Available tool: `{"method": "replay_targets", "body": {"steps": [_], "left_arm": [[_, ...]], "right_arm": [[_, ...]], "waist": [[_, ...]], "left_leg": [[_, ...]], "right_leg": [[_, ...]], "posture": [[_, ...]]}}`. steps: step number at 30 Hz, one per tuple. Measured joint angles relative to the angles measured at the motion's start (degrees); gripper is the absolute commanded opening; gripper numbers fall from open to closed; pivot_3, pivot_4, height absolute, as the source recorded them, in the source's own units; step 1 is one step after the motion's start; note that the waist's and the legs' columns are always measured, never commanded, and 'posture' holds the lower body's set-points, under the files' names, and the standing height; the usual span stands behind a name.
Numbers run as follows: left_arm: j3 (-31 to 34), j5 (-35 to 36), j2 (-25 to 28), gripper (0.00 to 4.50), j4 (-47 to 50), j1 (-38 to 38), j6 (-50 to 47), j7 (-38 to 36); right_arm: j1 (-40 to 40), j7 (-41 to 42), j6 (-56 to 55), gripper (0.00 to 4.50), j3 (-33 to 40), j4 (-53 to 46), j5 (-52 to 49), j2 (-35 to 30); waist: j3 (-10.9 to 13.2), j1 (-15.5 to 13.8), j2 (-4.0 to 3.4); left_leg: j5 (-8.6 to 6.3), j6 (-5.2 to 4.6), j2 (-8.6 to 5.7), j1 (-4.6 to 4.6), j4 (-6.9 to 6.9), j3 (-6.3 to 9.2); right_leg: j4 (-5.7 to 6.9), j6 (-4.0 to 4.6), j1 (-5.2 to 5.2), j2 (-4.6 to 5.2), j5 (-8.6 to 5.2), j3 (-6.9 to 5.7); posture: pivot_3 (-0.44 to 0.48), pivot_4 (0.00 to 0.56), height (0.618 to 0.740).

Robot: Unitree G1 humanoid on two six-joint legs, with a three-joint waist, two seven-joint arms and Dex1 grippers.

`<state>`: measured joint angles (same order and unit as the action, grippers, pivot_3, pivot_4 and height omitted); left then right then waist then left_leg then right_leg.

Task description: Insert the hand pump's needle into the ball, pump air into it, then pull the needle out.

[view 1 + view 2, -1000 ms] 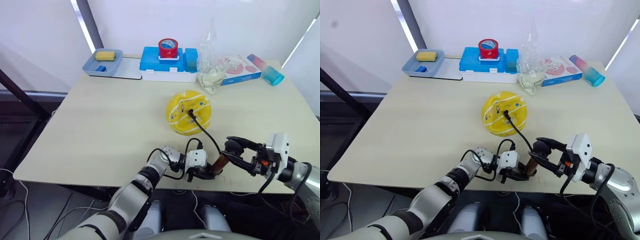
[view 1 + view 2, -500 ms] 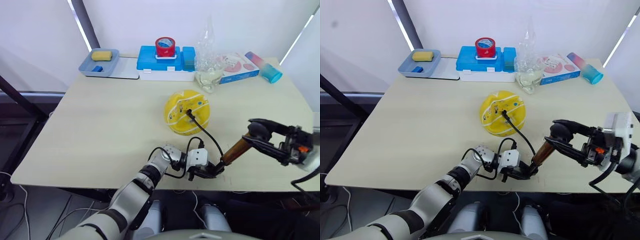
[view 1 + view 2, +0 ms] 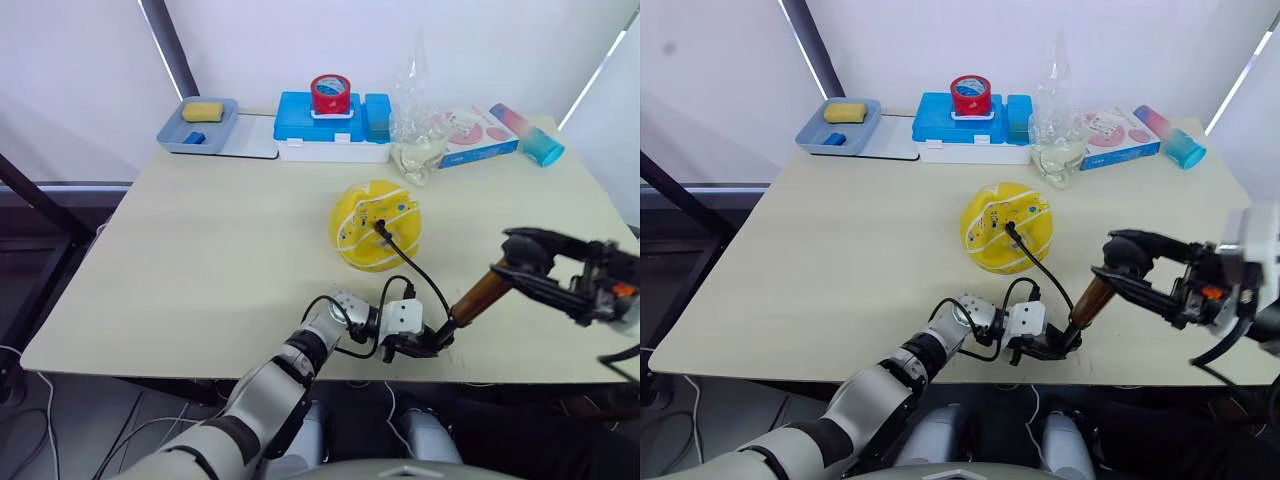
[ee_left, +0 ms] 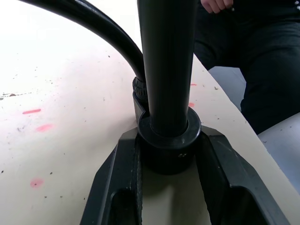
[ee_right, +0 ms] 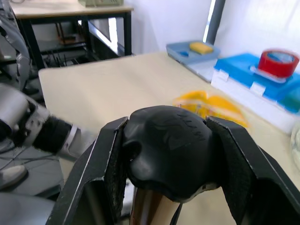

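Note:
The yellow ball (image 3: 378,224) lies dented in the middle of the table. The needle's black fitting (image 3: 382,227) sits in its top, and the thin black hose (image 3: 420,280) runs from there to the hand pump (image 3: 478,296). The pump's gold-bronze tube slants up from the table's front edge. My left gripper (image 3: 430,343) is shut on the pump's black bottom cap (image 4: 166,140), a finger on each side. My right gripper (image 3: 528,258) is shut on the black handle (image 5: 168,145) at the raised end.
Along the back stand a blue-grey tray with a yellow sponge (image 3: 209,112), a blue box with a red tape roll (image 3: 332,94), a clear plastic bag (image 3: 420,120), a pink-white box (image 3: 482,130) and a lying blue cup (image 3: 540,148). The table's front edge (image 3: 480,378) is just below the pump.
My right gripper has drawn the handle up and to the right, away from the base, so the pump now slants out longer. The left gripper stays on the base.

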<state>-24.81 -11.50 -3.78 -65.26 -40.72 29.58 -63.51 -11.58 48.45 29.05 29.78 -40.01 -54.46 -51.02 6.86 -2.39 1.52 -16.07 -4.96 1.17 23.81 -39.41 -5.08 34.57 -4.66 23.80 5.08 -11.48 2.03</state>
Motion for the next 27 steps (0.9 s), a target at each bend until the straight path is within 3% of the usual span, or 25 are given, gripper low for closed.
{"method": "replay_targets", "body": {"steps": [8,13,19,27], "left_arm": [[0.1,-0.3,-0.4,1.10,-1.5,-0.3,0.1,1.0],[0.4,-0.4,-0.3,1.10,-1.7,0.1,0.4,1.2],[1.0,-0.3,-0.7,1.10,-1.8,0.4,0.7,1.8],[1.9,-0.1,-1.4,1.10,-1.8,0.4,0.1,1.0]], "right_arm": [[-4.9,2.0,-16.0,2.08,-17.1,7.9,21.1,8.2],[-5.1,2.6,-22.9,2.08,-20.1,10.9,25.0,11.1],[-5.1,2.7,-19.8,2.08,-16.9,10.1,20.7,10.0],[-1.0,3.3,-6.9,2.08,-2.1,4.9,2.1,0.1]], "waist": [[-0.5,0.0,0.56],[-0.7,0.1,0.65],[-0.6,0.1,0.55],[-0.5,0.1,0.38]], "left_leg": [[-0.04,-0.06,0.01,-0.10,-0.07,-0.26],[-0.04,-0.07,0.03,-0.17,-0.09,-0.40],[-0.12,-0.19,0.02,-0.11,-0.09,-0.64],[-0.19,-0.29,0.02,0.01,-0.03,-0.91]], "right_leg": [[0.03,-0.05,0.02,-0.02,0.03,0.25],[0.09,-0.06,0.05,-0.02,0.03,0.36],[0.09,-0.06,0.20,0.05,0.05,0.56],[0.08,-0.07,0.47,0.05,0.06,0.75]], "posture": [[0.000,0.150,0.737],[0.000,0.150,0.737],[0.000,0.150,0.737],[0.000,0.150,0.737]]}}
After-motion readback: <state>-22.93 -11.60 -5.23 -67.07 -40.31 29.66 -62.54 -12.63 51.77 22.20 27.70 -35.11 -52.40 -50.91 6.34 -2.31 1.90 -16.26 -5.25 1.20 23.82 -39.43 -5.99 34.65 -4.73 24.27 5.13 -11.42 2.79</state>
